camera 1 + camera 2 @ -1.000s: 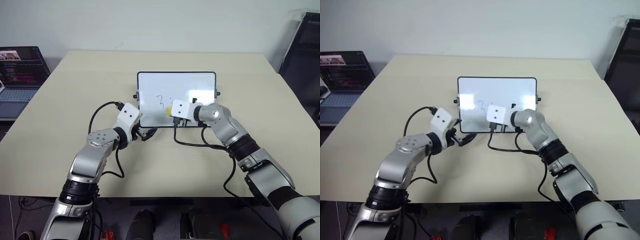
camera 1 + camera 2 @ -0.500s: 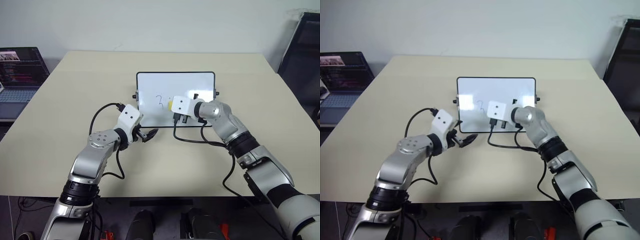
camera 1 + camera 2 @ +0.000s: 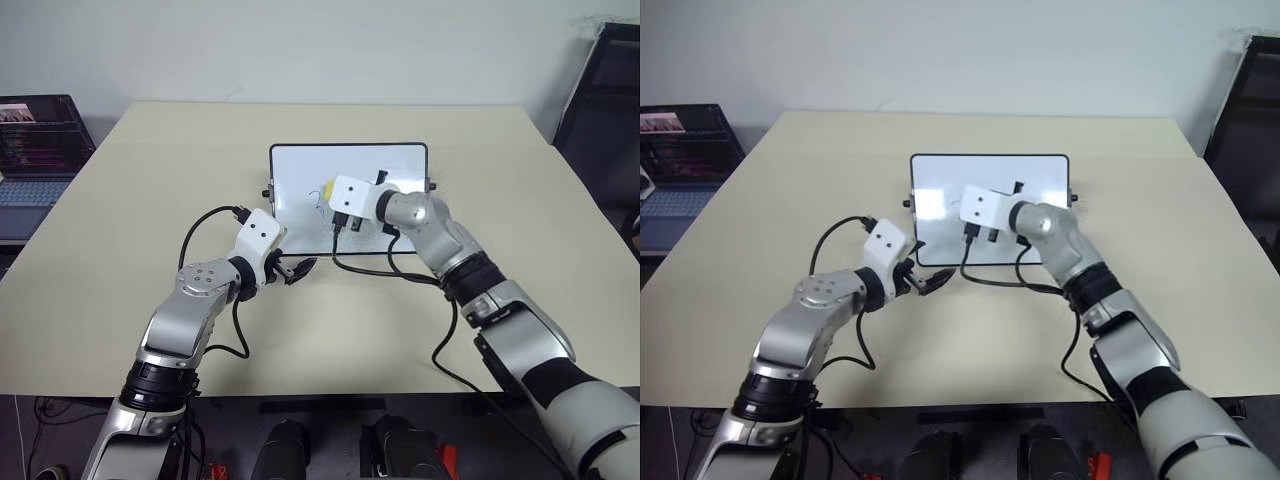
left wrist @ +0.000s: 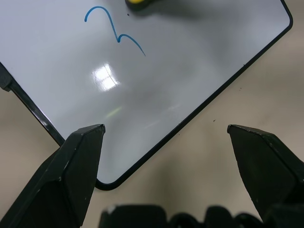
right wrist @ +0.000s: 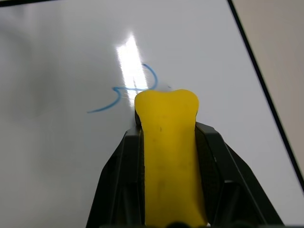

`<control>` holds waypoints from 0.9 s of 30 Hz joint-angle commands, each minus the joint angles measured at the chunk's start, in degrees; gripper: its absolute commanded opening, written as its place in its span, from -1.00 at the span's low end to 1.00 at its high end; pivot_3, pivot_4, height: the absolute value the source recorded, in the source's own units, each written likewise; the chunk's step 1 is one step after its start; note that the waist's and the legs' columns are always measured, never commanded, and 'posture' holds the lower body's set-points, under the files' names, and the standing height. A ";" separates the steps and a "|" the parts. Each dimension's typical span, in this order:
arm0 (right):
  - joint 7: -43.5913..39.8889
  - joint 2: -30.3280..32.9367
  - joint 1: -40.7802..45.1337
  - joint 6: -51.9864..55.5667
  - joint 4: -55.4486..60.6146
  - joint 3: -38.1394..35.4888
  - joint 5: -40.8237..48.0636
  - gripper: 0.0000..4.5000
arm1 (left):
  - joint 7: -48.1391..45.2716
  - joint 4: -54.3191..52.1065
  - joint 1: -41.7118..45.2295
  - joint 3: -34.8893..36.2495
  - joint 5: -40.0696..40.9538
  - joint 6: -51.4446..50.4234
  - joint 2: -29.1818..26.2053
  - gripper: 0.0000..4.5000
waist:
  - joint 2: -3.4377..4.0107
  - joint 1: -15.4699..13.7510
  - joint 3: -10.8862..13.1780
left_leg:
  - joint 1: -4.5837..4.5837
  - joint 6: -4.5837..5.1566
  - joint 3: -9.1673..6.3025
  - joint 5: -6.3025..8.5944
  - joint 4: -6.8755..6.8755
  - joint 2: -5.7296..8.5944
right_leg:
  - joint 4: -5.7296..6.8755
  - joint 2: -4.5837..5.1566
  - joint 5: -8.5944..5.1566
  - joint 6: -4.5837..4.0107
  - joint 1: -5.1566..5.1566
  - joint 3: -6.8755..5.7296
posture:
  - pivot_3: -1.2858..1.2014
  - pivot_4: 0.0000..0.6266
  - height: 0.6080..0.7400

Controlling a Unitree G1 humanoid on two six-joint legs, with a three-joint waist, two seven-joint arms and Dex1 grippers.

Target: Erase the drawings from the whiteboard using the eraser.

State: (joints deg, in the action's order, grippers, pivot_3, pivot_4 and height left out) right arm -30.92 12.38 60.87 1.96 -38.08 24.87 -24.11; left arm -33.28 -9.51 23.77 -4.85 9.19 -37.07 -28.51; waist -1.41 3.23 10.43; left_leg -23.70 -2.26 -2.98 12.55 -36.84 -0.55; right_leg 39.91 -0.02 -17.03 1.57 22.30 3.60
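Gripping the eraser (image 5: 170,156), the right tool (image 5: 166,111) has its two black fingers (image 5: 118,180) clamped against the yellow block's long sides, and the block's rounded end juts out past the fingertips. Just beyond that end lies what shows of the drawings (image 5: 126,92), a blue hooked curl; the eraser's tip sits at the curl's near edge, and whether it presses on the board cannot be told. In the left wrist view the same blue stroke (image 4: 114,31) runs beside a sliver of the yellow block. Around the stroke spreads the whiteboard (image 3: 300,165), white with a thin black frame, propped up on the beige surface (image 3: 120,200), and the right tool reaches over its middle from the near side. The left tool (image 4: 164,137) hovers by the board's near corner on that arm's side, its fingers (image 4: 78,156) standing wide apart and holding nothing, with the rounded corner of the frame lying between them. Far off to the left tool's side, beyond the surface's edge, a laptop (image 3: 35,150) stands open.
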 commanded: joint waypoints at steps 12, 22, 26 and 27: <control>-2.79 1.04 2.83 0.69 -3.54 0.11 -0.76 -0.52 | -0.39 -1.31 0.19 0.12 -0.05 1.62 -0.19 1.00 | 0.00 -0.01 0.00 | 0.00 0.00 -0.02 0.00 -0.01 0.00 | 0.01 0.00 0.00 0.00 0.00 -0.01 | 0.03 -0.52 1.00; -8.21 4.99 -0.87 4.73 -0.82 -0.99 0.17 -0.52 | 0.00 -2.63 0.34 -0.12 0.18 0.46 0.08 1.00 | 0.00 -0.17 0.00 | 0.02 0.00 -0.06 0.00 -0.07 0.02 | 0.03 0.01 0.00 0.00 -0.05 -0.03 | 0.03 -0.52 1.00; -9.33 7.17 -1.73 5.83 0.07 -1.77 0.76 -0.52 | 0.08 -3.01 0.70 -0.10 0.36 -0.15 0.10 1.00 | 0.00 -0.35 0.00 | 0.10 0.01 -0.06 -0.01 -0.09 0.02 | 0.05 0.01 0.00 0.00 -0.13 -0.03 | 0.03 -0.52 1.00; -9.58 7.66 -2.01 6.00 0.37 -1.95 0.79 -0.52 | 0.07 -3.07 0.79 -0.09 0.39 -0.27 0.08 1.00 | 0.00 -0.41 0.00 | 0.15 0.01 -0.06 -0.01 -0.09 0.02 | 0.05 0.00 0.00 0.00 -0.18 -0.03 | 0.03 -0.52 1.00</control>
State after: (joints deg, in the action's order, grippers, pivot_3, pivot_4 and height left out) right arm -40.10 18.08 59.77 5.64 -36.79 24.04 -23.33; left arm -33.22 -10.17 23.73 -5.28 9.18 -37.32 -28.50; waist -1.42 2.82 10.43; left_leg -23.48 -2.25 -3.03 12.54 -36.93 -0.53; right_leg 39.96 -0.02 -17.03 1.58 22.05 3.58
